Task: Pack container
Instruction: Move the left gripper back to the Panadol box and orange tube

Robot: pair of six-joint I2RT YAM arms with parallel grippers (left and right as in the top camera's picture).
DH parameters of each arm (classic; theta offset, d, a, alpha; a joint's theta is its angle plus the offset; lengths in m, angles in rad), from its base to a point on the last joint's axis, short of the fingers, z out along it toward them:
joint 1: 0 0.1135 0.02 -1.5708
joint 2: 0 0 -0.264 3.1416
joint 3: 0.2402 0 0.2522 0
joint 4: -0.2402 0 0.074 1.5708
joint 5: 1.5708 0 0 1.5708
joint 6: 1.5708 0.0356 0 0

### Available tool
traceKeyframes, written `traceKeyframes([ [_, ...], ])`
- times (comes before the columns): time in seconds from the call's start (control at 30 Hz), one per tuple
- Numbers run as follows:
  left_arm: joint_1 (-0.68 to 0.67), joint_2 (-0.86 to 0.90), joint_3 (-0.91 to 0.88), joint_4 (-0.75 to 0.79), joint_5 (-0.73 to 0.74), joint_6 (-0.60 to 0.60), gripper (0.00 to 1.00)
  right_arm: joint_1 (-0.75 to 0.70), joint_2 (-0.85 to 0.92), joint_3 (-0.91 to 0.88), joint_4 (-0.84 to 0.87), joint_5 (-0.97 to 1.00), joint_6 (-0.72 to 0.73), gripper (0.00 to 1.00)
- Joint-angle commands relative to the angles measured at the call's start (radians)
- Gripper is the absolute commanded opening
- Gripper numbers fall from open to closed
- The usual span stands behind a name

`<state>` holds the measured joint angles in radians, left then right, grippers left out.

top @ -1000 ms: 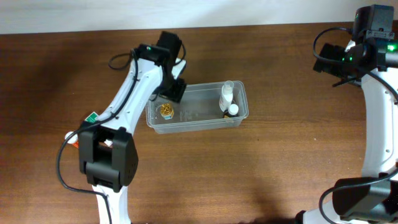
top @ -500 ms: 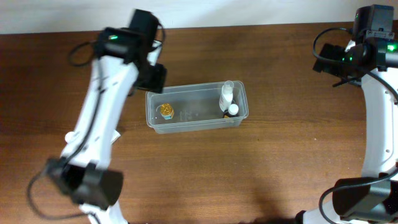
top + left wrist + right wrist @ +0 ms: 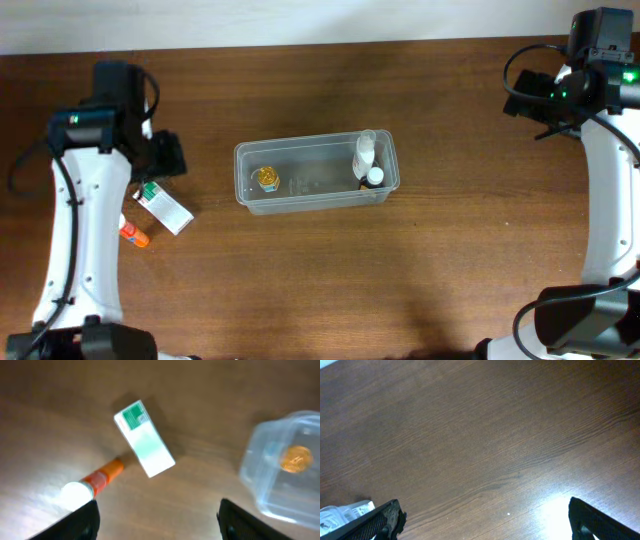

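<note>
The clear container (image 3: 300, 144) lies mid-table. It holds a gold-topped small bottle (image 3: 267, 178) at its left end, and a white bottle (image 3: 364, 152) and a white-capped dark bottle (image 3: 374, 177) at its right end. My left gripper (image 3: 166, 156) is open and empty, left of the container and above a white box with a green end (image 3: 165, 207) and an orange-and-white tube (image 3: 133, 234). The left wrist view shows the box (image 3: 144, 439), the tube (image 3: 95, 482), the container's corner (image 3: 260, 475) and my open gripper (image 3: 157, 525). My right gripper (image 3: 485, 525) is open and empty over bare wood at the far right (image 3: 540, 100).
The box and tube lie side by side on the dark wooden table (image 3: 320, 280), well left of the container. A bit of something white and clear (image 3: 345, 512) shows at the lower left edge of the right wrist view.
My left arm has swung away from the container's left end to the far left, uncovering the box and tube. The gold-topped bottle stays in the container. The right arm has not moved.
</note>
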<state>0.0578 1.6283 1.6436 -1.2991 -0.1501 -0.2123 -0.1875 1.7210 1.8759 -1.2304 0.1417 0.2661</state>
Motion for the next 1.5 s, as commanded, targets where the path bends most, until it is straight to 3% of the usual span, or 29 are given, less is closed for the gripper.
traceKeyframes([
  [0.0, 0.092, -0.09, -0.142, 0.079, 0.061, -0.063, 0.77, -0.004, -0.008, 0.009, -0.001, 0.009, 0.013, 0.98],
  [0.3, 0.182, -0.103, -0.196, 0.11, 0.071, -0.051, 0.79, -0.004, -0.008, 0.009, -0.001, 0.009, 0.013, 0.98],
  [0.43, 0.227, -0.103, -0.215, 0.111, 0.087, -0.053, 0.86, -0.004, -0.008, 0.009, -0.001, 0.009, 0.013, 0.98],
  [0.57, 0.288, -0.103, -0.246, 0.118, 0.106, -0.053, 0.87, -0.004, -0.008, 0.009, -0.001, 0.009, 0.013, 0.98],
  [0.6, 0.299, -0.103, -0.254, 0.121, 0.106, -0.053, 0.93, -0.004, -0.008, 0.009, -0.001, 0.009, 0.013, 0.98],
  [0.8, 0.308, -0.103, -0.286, 0.144, 0.102, -0.052, 0.99, -0.004, -0.008, 0.009, -0.001, 0.009, 0.013, 0.99],
  [1.3, 0.312, -0.103, -0.482, 0.329, 0.102, -0.052, 0.98, -0.004, -0.008, 0.009, -0.001, 0.009, 0.013, 0.98],
  [1.43, 0.312, -0.103, -0.499, 0.363, 0.102, -0.052, 0.9, -0.004, -0.008, 0.009, -0.001, 0.009, 0.013, 0.98],
  [1.47, 0.312, -0.103, -0.499, 0.368, 0.102, -0.052, 0.84, -0.004, -0.008, 0.009, -0.001, 0.009, 0.013, 0.98],
])
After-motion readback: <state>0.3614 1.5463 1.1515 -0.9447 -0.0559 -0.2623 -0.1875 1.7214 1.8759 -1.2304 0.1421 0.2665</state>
